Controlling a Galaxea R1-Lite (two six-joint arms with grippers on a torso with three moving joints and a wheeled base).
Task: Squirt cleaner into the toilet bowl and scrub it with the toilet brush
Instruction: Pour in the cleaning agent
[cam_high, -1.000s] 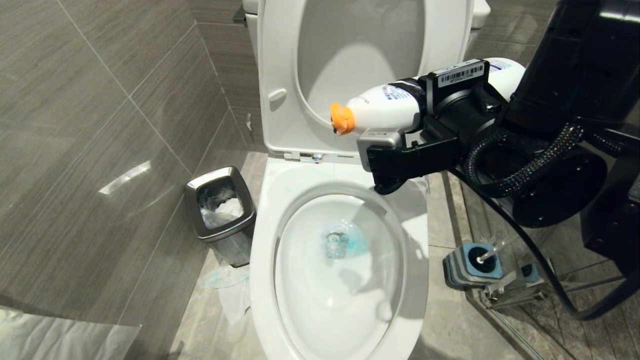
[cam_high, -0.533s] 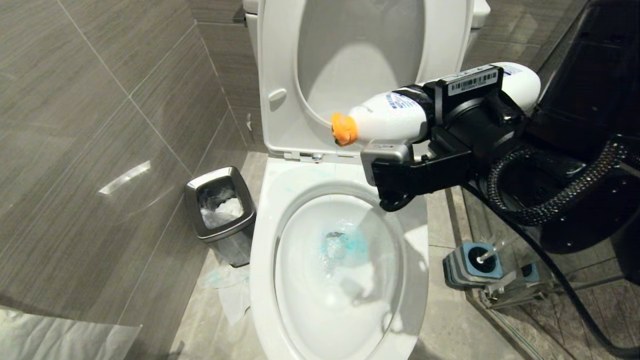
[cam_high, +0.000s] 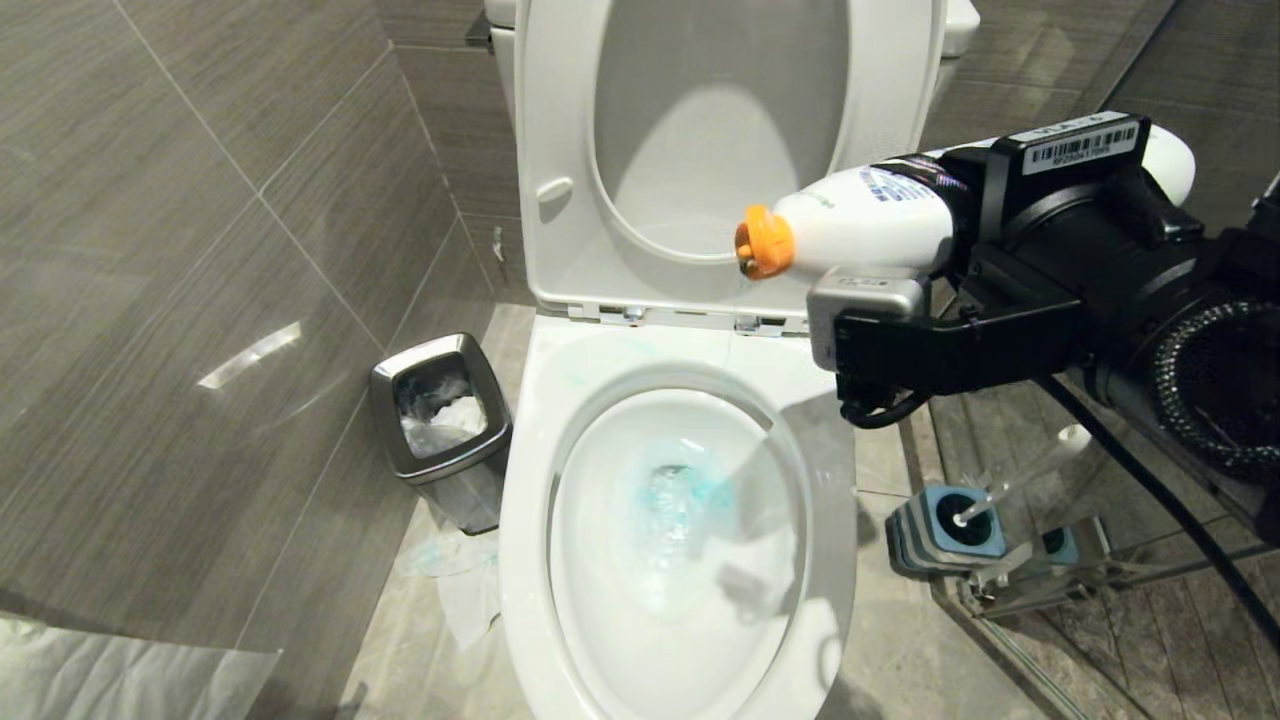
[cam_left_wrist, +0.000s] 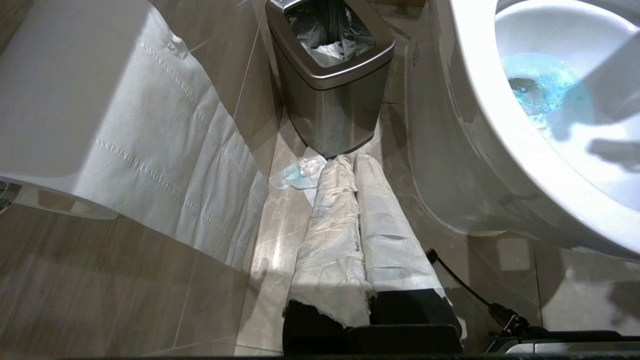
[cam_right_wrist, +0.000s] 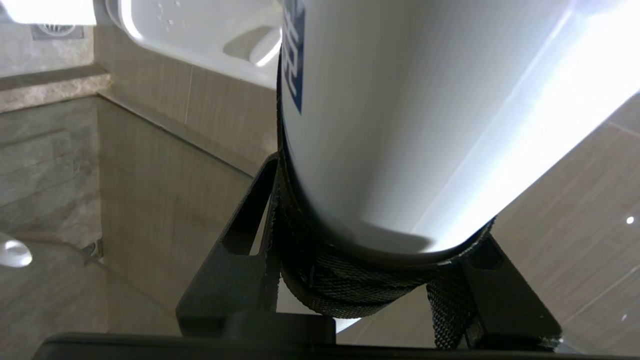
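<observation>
1. The glossy white ceramic toilet bowl stands in the middle of the floor, its smooth oval basin holding a pool of blue-tinted, foamy water around the drain; its white plastic seat and lid stand upright against the tank.
2. The slim white straight-handled toilet brush leans in its small square blue-topped holder on the floor just right of the bowl, beside a glass partition.
3. The right gripper hangs above the bowl's rear right rim; its black fingers, lined with woven black fabric, pinch a smooth white plastic cleaner bottle around its rounded body. The bottle lies nearly level, its orange nozzle cap pointing toward the raised seat.
4. The left gripper hangs low at the bowl's left side, its two paper-wrapped fingers pressed together.
5. A small brushed-steel waste bin with a tapered square rim and liner stands left of the bowl; crumpled tissue lies on the tiled floor before it.
</observation>
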